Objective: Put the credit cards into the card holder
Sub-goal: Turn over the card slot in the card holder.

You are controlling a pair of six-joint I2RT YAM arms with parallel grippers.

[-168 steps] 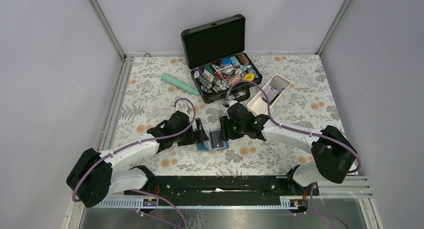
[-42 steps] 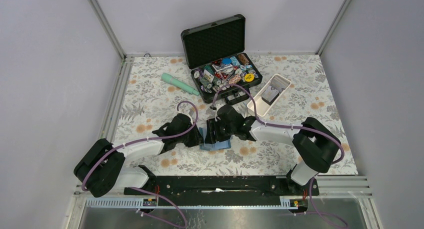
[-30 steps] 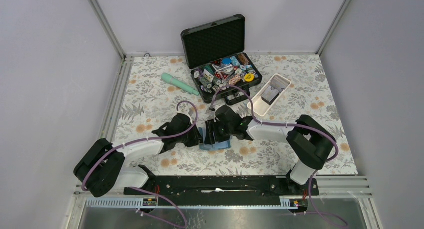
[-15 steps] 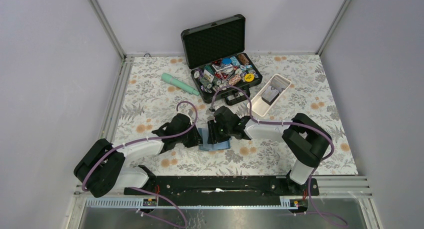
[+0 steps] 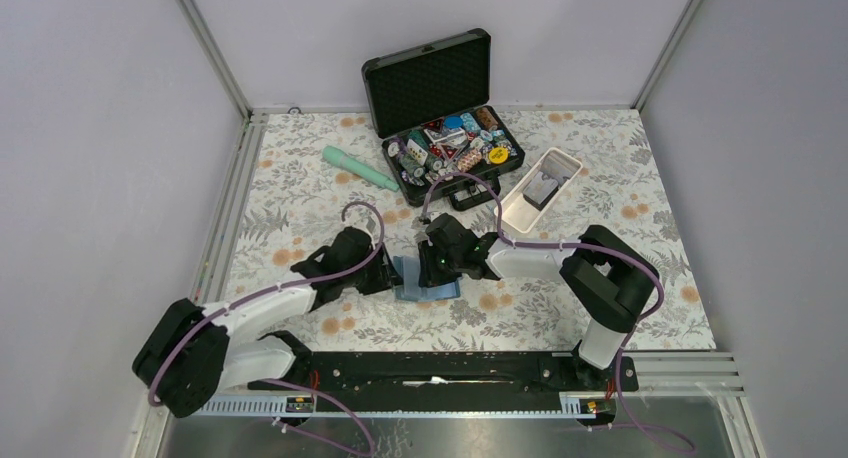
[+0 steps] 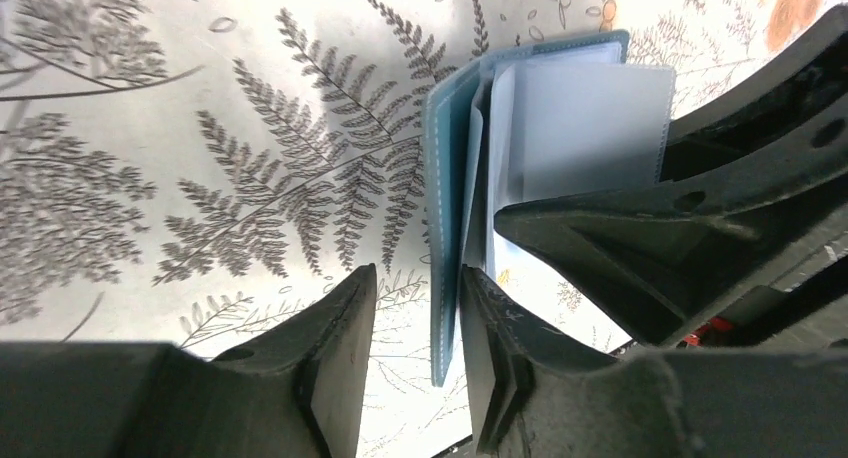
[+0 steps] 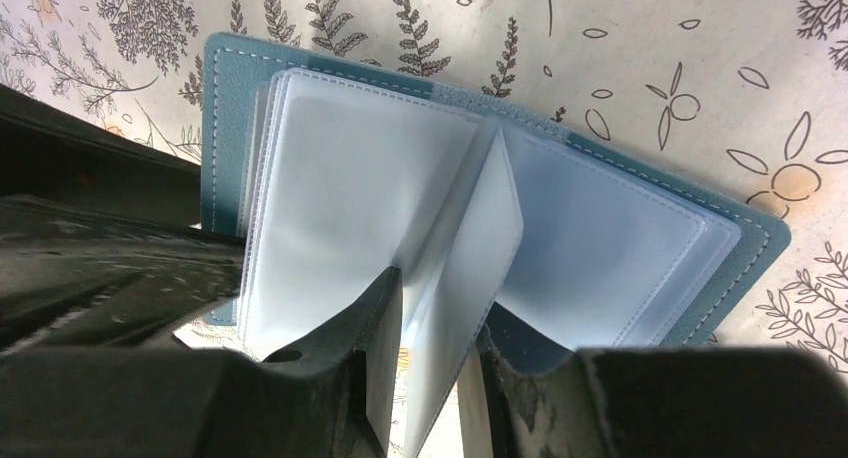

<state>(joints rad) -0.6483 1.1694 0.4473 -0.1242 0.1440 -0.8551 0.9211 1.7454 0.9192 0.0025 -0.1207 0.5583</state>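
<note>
The teal-blue card holder [image 5: 427, 280] lies open on the floral table between both grippers, its clear sleeves [image 7: 350, 178] fanned out. My left gripper [image 6: 415, 278] is open; the holder's teal cover [image 6: 448, 178] stands on edge between its fingers, against the right finger with a gap on the left side. My right gripper [image 7: 438, 308] is open but narrow, with one clear sleeve upright between its fingers and a slit of table showing beside it. A dark grey credit card [image 5: 541, 190] lies in the white tray [image 5: 513, 218] at the back right.
An open black foam-lined case [image 5: 430, 78] full of poker chips stands at the back centre. A mint-green tube [image 5: 360, 168] lies to its left. The two grippers face each other closely over the holder.
My left gripper has let go of the holder's cover and drawn back a little to the left. My right gripper's jaws have narrowed around one clear sleeve.
</note>
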